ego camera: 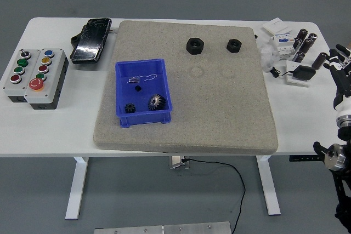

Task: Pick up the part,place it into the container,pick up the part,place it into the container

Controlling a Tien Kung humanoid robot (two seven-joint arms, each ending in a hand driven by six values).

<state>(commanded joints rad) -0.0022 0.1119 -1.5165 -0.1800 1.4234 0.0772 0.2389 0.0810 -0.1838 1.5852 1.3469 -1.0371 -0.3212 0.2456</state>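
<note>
While two black nuts (196,45) are sitting on the grey mat's far side, the right hand (341,68), fingers loosely spread and empty, should be approaching from above before carrying one to the blue bin (142,92).

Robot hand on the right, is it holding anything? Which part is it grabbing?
Nothing is held. The right hand hangs at the white table's right edge with its fingers spread and empty. The two black hexagonal nuts sit untouched on the grey foam mat.
</note>
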